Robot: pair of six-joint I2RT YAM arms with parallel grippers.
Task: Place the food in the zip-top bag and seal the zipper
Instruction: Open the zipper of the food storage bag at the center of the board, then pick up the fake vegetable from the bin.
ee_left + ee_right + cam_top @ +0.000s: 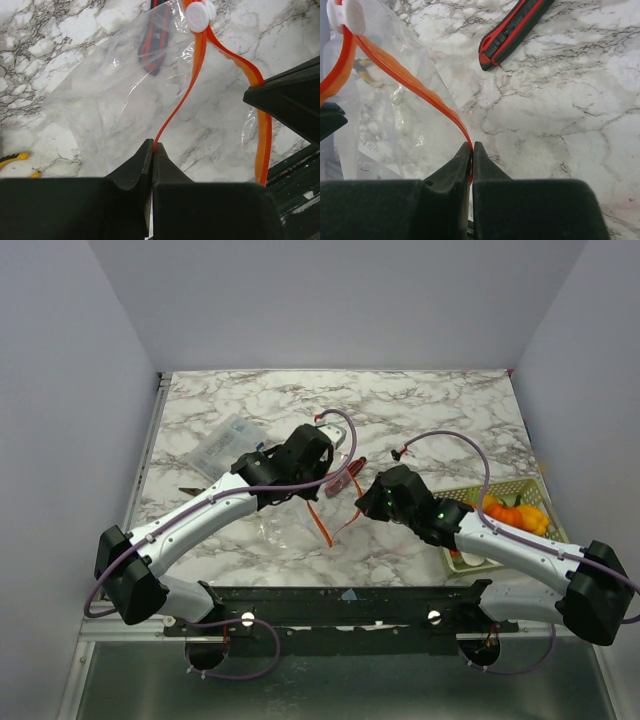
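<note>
In the overhead view the 2 arms cover most of the zip-top bag (285,532); only a clear patch and a loop of the zipper (322,525) show between them, and neither set of fingertips can be made out there. The food (515,515) sits in a basket (470,562) at the table's (420,410) 4 o'clock edge, partly hidden by the right arm, so single pieces are hard to tell apart beyond orange, yellow and white. A 2nd clear bag (228,445) lies at 10 o'clock. In the left wrist view a yellow-and-black thing (15,160) at 8 o'clock is cut off and cannot be identified. The left gripper (152,147) is closed, pinching the orange strip, which rises from its tips toward 1 o'clock to a white slider (199,16) at the frame's top. The right gripper (471,147) is likewise closed on the strip, which climbs from its tips toward 10 o'clock to the same slider. The bag hangs floppy between both grips, nothing visible inside it. A red-and-black utility knife lies on the marble at 1 o'clock of the right fingertips, well apart from them.
</note>
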